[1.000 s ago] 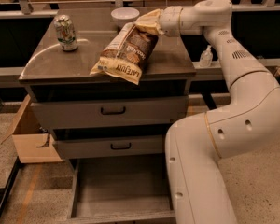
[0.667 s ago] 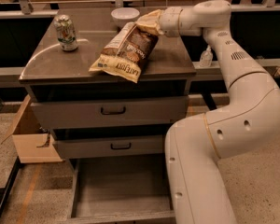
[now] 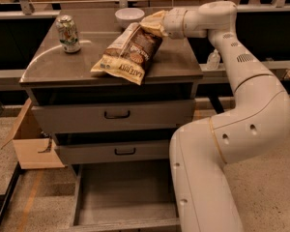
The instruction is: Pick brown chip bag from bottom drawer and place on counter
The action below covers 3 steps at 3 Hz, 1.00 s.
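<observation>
Camera view: brown chip bag [image 3: 130, 52], likely light, crinkly; gripper [image 3: 158, 24] over counter [image 3: 58, 67] opens to let go of its top seam.

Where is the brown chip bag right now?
In the camera view, the brown chip bag rests on the counter, right of the drink can and in front of the white bowl, its top end at the gripper.

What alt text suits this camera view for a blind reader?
The end effector of a white arm meets the top of a brown chip bag resting on the counter near a drink can; the bottom drawer stands open.
</observation>
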Motion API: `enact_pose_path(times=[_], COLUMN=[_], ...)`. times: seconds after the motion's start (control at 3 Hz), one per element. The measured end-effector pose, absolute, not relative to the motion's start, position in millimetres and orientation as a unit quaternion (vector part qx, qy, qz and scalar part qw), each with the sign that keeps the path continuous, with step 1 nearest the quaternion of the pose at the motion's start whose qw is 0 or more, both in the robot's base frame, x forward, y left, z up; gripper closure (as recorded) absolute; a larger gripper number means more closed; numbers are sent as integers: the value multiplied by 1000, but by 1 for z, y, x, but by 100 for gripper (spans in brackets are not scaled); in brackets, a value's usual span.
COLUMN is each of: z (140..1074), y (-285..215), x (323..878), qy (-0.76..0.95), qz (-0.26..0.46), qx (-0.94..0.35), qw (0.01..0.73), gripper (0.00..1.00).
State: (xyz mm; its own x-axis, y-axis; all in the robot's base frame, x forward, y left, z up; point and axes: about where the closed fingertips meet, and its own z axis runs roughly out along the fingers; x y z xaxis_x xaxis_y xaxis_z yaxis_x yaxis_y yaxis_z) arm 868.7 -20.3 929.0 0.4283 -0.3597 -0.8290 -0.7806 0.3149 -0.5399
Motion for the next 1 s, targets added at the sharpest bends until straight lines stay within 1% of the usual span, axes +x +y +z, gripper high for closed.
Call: enact_pose_path(times=[0.67, 1.0], z=[929, 954], y=[-13, -35], x=[871, 883], qy=[496, 520], qz=[158, 130], qx=[-568, -535], qw=[638, 653], gripper=[36, 13])
